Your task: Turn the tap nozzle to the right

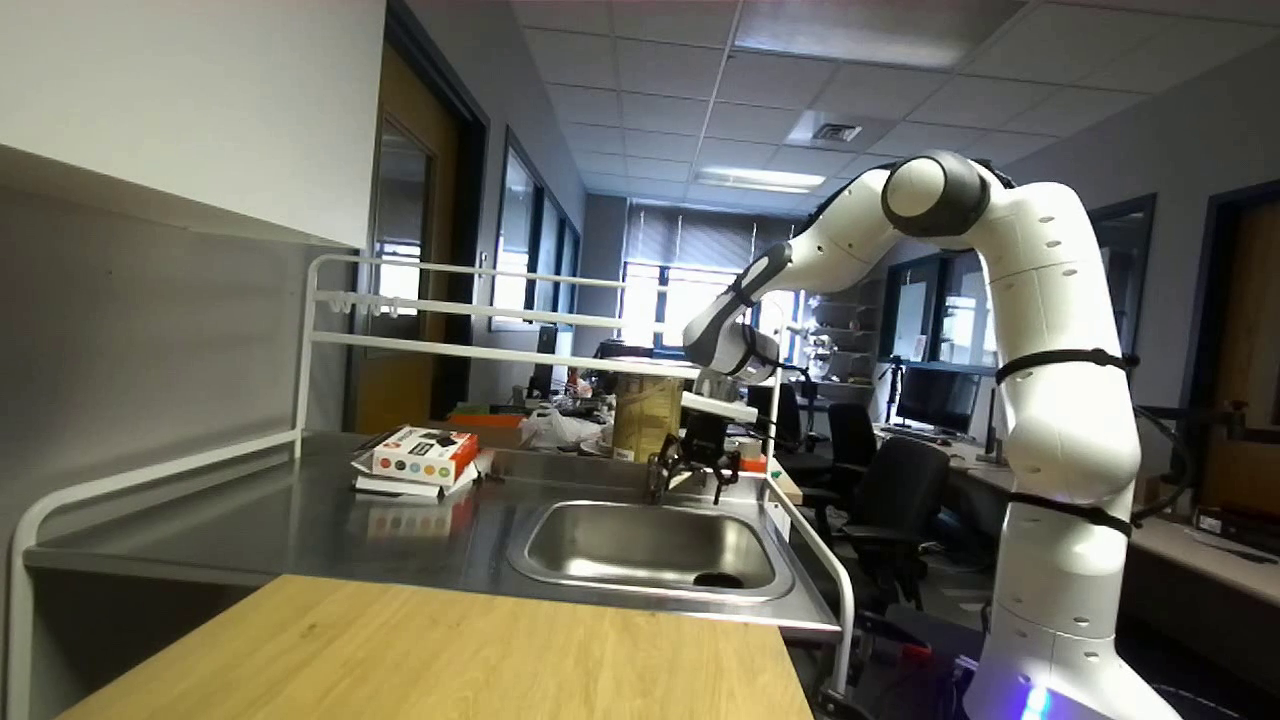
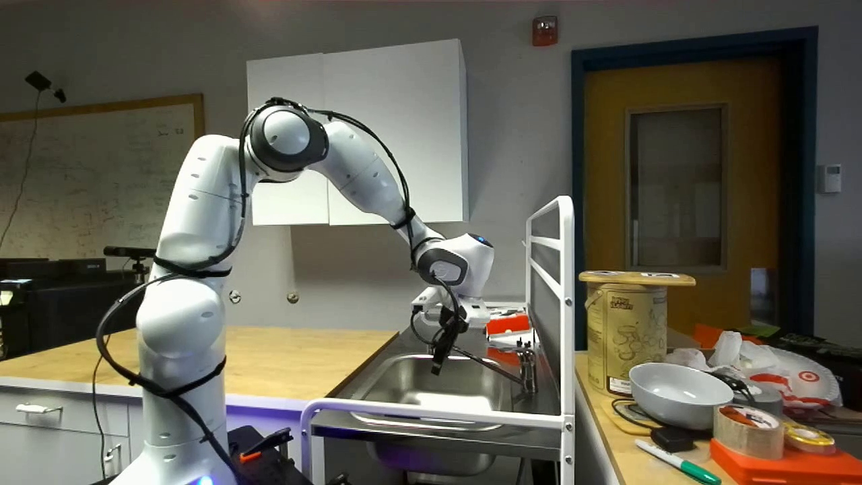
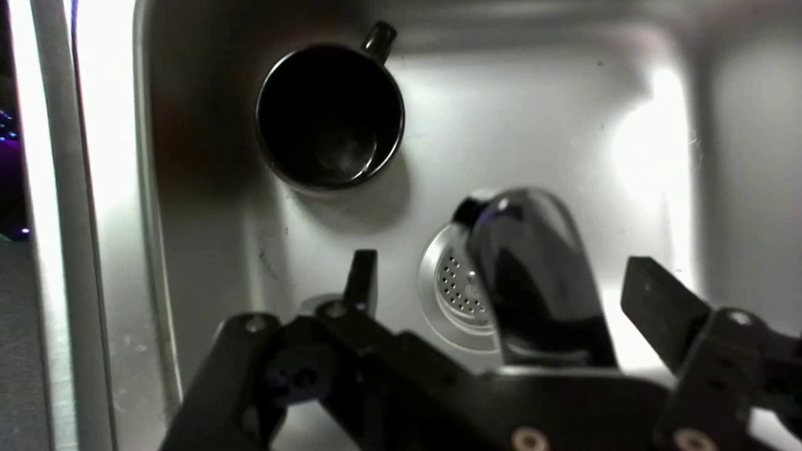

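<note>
The tap nozzle is a slim, glossy dark-grey spout. In the wrist view it lies between my two fingers, with a gap on each side. In an exterior view, the nozzle slopes up from the tap body toward my gripper, over the basin. My gripper is open and straddles the nozzle, nearer its right finger. It also shows in both exterior views, above the sink. In an exterior view my gripper hides part of the nozzle.
A black mug stands in the steel basin near the drain. White rack rails border the sink counter. Red-and-white boxes lie on the counter. A wooden tabletop adjoins it. A yellow canister stands behind the rack.
</note>
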